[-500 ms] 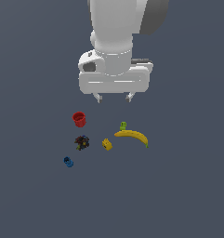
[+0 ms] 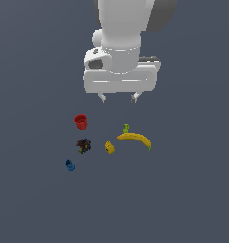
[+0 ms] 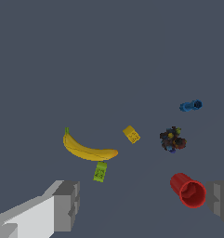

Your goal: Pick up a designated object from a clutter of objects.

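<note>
The tiny bright blue knobbly piece [image 2: 70, 165] lies alone at the near left of the clutter in the exterior view; it also shows in the wrist view [image 3: 191, 106]. My gripper [image 2: 119, 99] hangs open and empty high above the clutter, well behind the blue piece and to its right in the exterior view. In the wrist view its two grey fingers [image 3: 66, 205] stand wide apart with nothing between them.
A red cup [image 2: 81, 121] stands upright. A dark multicoloured clump [image 2: 83, 145] sits between the cup and the blue piece. A yellow block [image 2: 109, 147], a yellow banana [image 2: 135, 139] and a tiny green piece [image 2: 126, 128] lie to the exterior view's right.
The arm has shifted slightly; the objects have not moved and the gripper stays open.
</note>
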Motion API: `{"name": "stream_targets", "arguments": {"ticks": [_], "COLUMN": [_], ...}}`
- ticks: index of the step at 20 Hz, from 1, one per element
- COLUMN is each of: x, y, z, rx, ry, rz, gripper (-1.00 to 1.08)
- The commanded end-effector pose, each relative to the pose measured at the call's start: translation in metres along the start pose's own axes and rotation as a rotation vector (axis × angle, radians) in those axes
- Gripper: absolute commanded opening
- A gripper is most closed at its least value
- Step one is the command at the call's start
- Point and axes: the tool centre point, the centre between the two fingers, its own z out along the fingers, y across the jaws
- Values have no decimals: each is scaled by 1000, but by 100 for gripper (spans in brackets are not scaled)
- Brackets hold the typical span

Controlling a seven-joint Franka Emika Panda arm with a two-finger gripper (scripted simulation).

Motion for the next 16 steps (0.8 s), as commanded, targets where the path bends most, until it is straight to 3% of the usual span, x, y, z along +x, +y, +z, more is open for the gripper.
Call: {"name": "stream_targets", "arguments": {"ticks": [1, 9, 16], "x": [0, 5, 23], "y": [-2, 3, 23], "z": [-2, 3, 23], "rx": [-5, -3, -1], "ry": [2, 1, -4], "rz": [-8, -17, -54], "gripper": [100, 100, 100]}}
